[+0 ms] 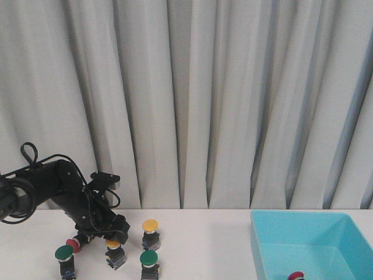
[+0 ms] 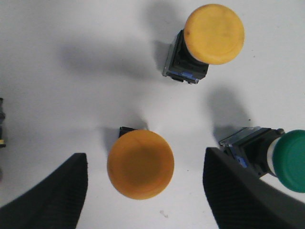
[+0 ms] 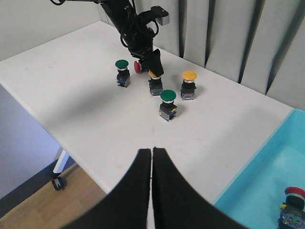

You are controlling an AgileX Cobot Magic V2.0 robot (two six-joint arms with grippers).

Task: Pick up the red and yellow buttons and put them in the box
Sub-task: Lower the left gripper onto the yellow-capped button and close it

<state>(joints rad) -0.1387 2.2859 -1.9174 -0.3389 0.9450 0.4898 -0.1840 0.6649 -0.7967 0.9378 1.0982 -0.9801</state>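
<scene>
At the lower left of the front view, the black left gripper (image 1: 109,238) hangs spread open over an orange-yellow domed pushbutton on a black body (image 2: 140,164), which stands between its ribbed black fingers (image 2: 47,191), touching neither. This looks like the picking step: the jaws need to drop and close without catching the green-capped button (image 2: 288,161) just beside. The right gripper (image 3: 152,164) waits pressed closed and empty near the large turquoise plastic box (image 1: 309,242) at lower right, where one red-capped button (image 3: 294,193) already lies.

I see left arm (image 1: 64,192): matte black, jointed, thick black cable looping over its far-left end. Left gripper (image 2: 145,188) fingers (image 2: 47,193): black, cross-hatched texture. Right gripper (image 3: 152,157) fingers (image 3: 133,191): smooth black, tapered.
</scene>
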